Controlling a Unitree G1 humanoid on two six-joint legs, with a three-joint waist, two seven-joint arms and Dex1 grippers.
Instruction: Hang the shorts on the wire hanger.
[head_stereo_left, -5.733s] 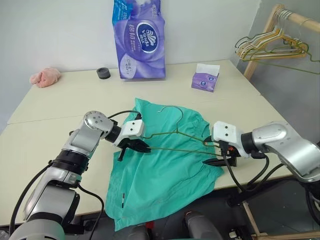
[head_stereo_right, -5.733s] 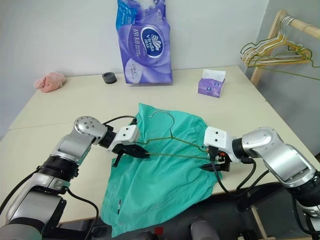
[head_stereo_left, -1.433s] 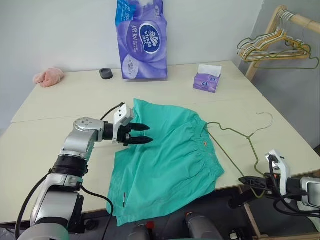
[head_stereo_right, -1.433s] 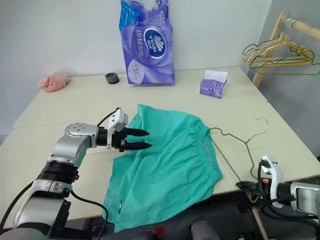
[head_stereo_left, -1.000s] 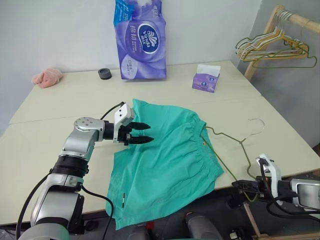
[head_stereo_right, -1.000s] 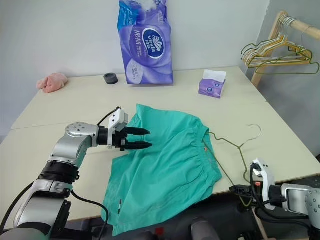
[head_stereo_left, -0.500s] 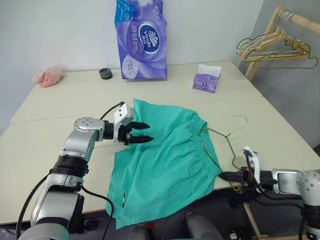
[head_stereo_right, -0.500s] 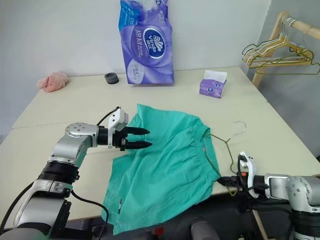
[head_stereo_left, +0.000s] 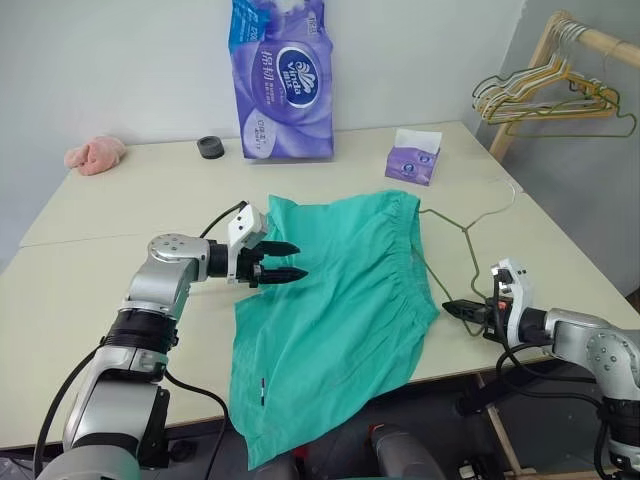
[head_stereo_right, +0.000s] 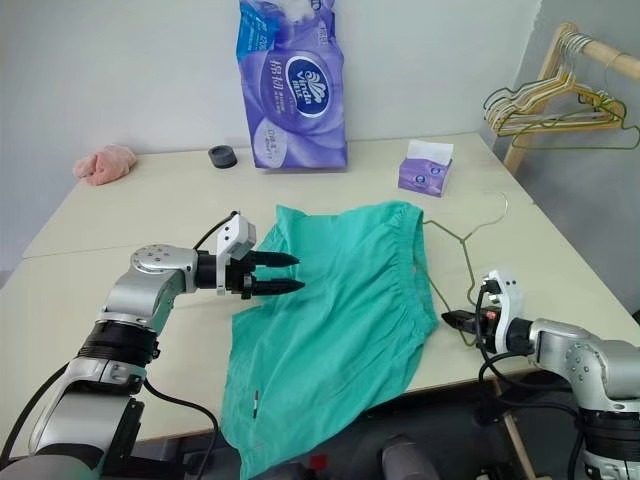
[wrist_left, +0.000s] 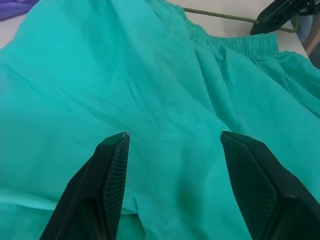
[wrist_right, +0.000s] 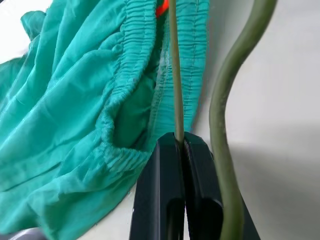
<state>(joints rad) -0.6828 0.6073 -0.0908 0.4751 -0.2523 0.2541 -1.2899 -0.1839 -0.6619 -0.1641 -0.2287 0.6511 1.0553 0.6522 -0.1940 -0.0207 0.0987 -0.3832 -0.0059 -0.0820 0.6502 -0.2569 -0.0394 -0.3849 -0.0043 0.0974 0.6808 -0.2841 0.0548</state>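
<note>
Jaws of the right gripper (wrist_right: 182, 142) pinch the wire hanger (head_stereo_right: 466, 248) beside the shorts (head_stereo_left: 340, 300) on the counter (head_stereo_left: 120, 190); the left gripper (head_stereo_left: 292, 259) hovers, jaws apart, empty.

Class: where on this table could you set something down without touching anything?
Bare table lies between the pink cloth, black ring and shorts. It's crowded where the wire hanger meets the right gripper.

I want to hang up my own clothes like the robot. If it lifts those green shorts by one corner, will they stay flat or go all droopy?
Probably droopy. The shorts lie in soft wrinkles and one leg hangs limp over the table edge, so the cloth looks floppy. They also look thin, so likely light. The gathered waistband may bunch up when pulled.
</note>
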